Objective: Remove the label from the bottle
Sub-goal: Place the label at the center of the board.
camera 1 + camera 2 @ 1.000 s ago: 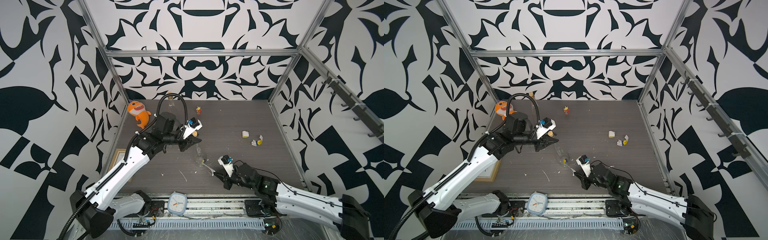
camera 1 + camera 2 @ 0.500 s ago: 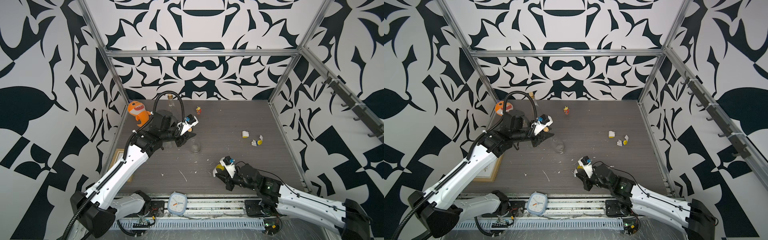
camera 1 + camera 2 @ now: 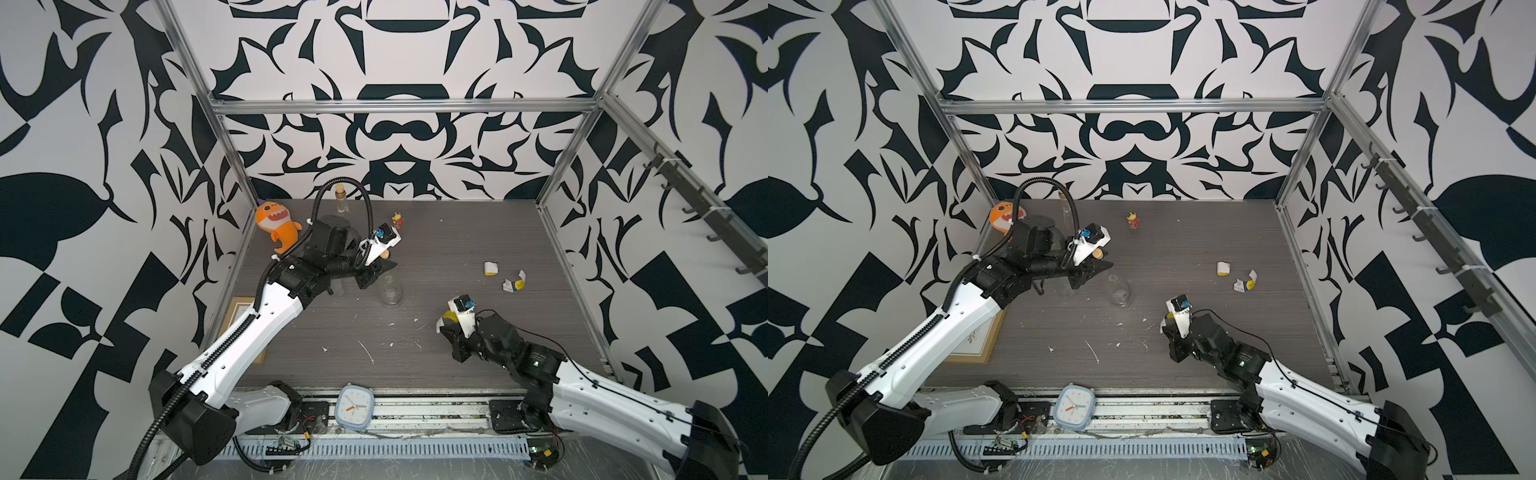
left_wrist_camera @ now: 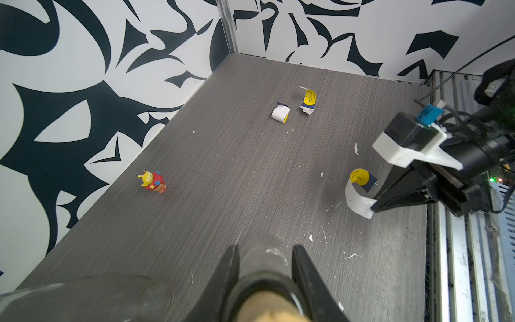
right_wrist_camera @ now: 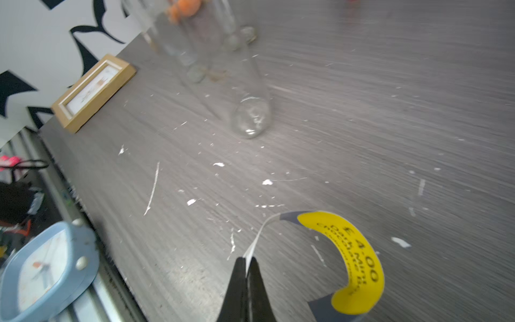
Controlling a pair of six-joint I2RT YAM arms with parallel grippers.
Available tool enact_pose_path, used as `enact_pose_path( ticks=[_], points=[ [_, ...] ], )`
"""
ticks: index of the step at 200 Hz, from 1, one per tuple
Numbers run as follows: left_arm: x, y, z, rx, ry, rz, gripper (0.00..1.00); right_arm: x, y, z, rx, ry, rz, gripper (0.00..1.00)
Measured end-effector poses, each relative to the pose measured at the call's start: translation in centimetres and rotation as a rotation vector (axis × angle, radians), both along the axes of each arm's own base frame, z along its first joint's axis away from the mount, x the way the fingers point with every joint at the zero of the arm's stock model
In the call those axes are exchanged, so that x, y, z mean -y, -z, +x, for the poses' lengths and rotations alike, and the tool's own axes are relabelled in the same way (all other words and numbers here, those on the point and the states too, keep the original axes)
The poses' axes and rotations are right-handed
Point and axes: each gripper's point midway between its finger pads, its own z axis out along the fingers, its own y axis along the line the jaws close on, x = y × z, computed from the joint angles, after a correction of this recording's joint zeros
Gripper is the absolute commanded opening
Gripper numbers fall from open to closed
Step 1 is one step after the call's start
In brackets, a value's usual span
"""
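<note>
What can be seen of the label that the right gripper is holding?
The label is a paper strip, white on its back, with a yellow field printed in black, where "£4.00" can be read, and dark blue-grey corners. It is curled into an open arc. One white end is pinched between the shut jaws of the right gripper. The rest curves free over the table and seems to touch nothing else. It is fully off the bottle, which is apart from it.
</note>
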Motion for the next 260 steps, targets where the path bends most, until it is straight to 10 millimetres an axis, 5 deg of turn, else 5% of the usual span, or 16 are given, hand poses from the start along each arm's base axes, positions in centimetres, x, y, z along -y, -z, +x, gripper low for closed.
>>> enact_pose_path(
  ticks=[61, 121, 158, 260],
  points=[
    [0.4, -0.3, 1.9, 0.028, -0.053, -0.023, 0.74, 8.0, -1.4, 5.7, -0.054, 0.389, -0.107, 0.0],
    [0.7, -0.9, 2.4, 0.045, -0.068, -0.06, 0.81, 14.5, 4.8, 8.4, -0.275, 0.658, -0.284, 0.0],
    [0.6, -0.7, 2.3, 0.045, -0.068, -0.063, 0.82, 14.8, 6.1, 9.9, -0.333, 0.693, -0.311, 0.0],
    [-1.0, -3.1, -0.2, 0.1, -0.076, -0.126, 0.84, 13.3, 9.9, 12.7, -0.417, 0.655, -0.343, 0.29]
  ],
)
